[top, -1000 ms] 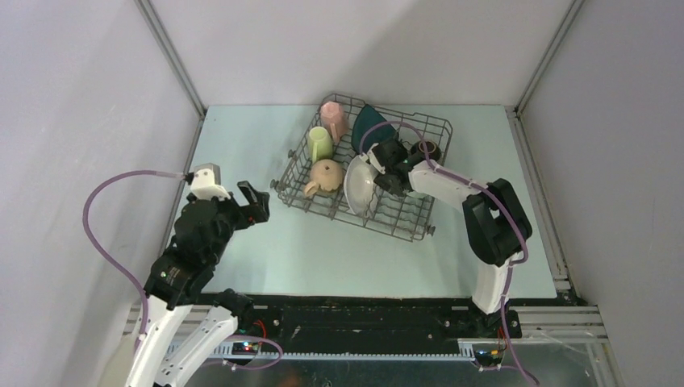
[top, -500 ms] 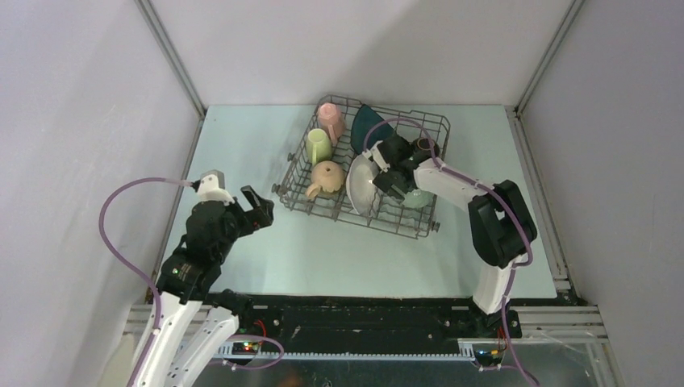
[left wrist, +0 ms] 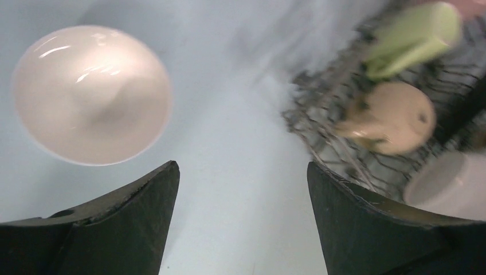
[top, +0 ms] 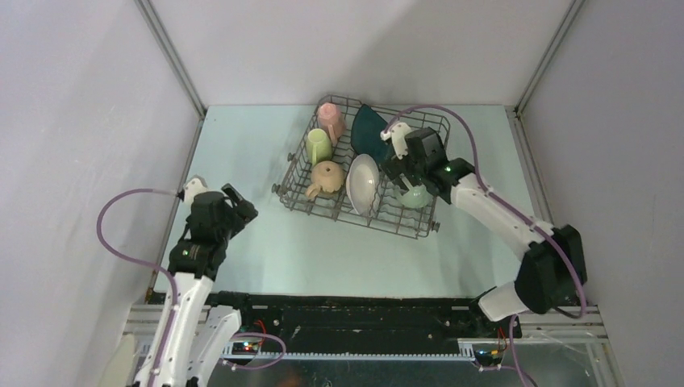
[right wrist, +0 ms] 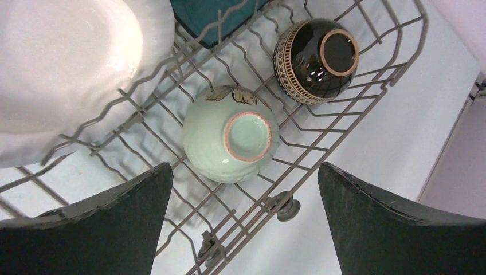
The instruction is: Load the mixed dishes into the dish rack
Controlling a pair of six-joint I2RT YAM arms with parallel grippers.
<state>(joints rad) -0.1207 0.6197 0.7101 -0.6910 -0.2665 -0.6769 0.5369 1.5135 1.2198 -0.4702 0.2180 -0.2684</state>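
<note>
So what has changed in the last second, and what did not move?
The right gripper let go of the pale green bowl, now upside down in the dish rack, and rose away, open. The left gripper came down towards the table, open and empty. The white plate and tan mug stayed in place.

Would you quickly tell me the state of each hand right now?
Left hand: open, holding nothing.
Right hand: open, holding nothing, over the green bowl.
</note>
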